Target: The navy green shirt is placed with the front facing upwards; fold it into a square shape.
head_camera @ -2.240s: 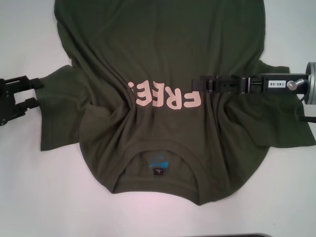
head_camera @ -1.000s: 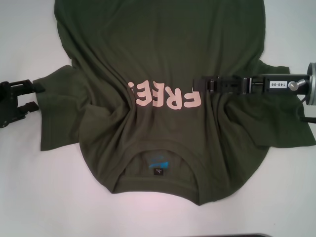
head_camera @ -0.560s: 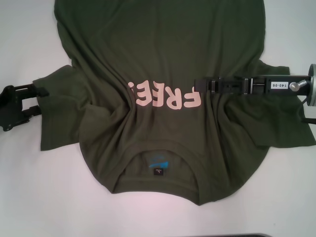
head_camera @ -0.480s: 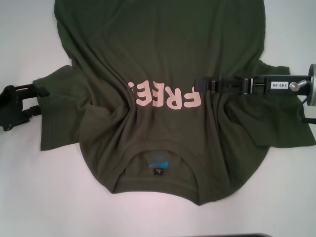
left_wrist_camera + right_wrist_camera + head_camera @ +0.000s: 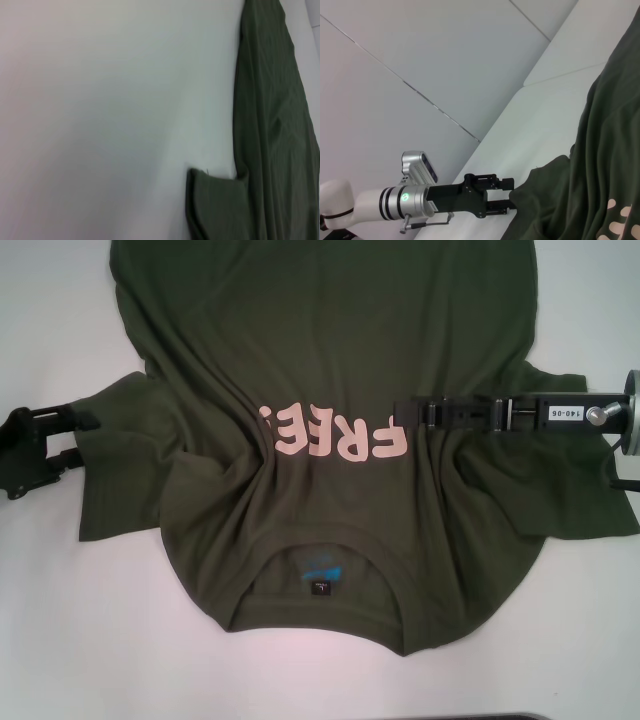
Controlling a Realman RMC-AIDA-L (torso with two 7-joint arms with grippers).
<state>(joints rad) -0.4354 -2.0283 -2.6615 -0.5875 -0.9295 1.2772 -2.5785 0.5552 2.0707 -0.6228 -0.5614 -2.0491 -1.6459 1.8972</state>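
Over the last two seconds the left gripper [image 5: 72, 440] edged in toward the dark green shirt [image 5: 330, 360] until its fingers [image 5: 85, 421] met the hem of the shirt's left sleeve [image 5: 125, 470], where earlier they had stood just clear of the cloth; the right arm and the shirt itself kept their places. The shirt lay face up on the white table [image 5: 60, 640], collar [image 5: 320, 545] nearest the robot, its pale pink lettering [image 5: 335, 435] reading upside down from the head camera and its blue neck label [image 5: 320, 570] showing inside the collar. Creases ran inward from both sleeves toward the lettering. The left gripper's fingers stood apart, one above and one below the sleeve edge, as the right wrist camera showed [image 5: 500, 196], and had not closed on the fabric. The right gripper [image 5: 400, 412] reached flat across the shirt's right side, its tip resting at the end of the lettering; whether its fingers were spread or together could not be made out. From the left wrist camera only a strip of the shirt's cloth [image 5: 275, 125] and a turned-up corner of the sleeve [image 5: 215, 202] appeared against the table [image 5: 100, 125].
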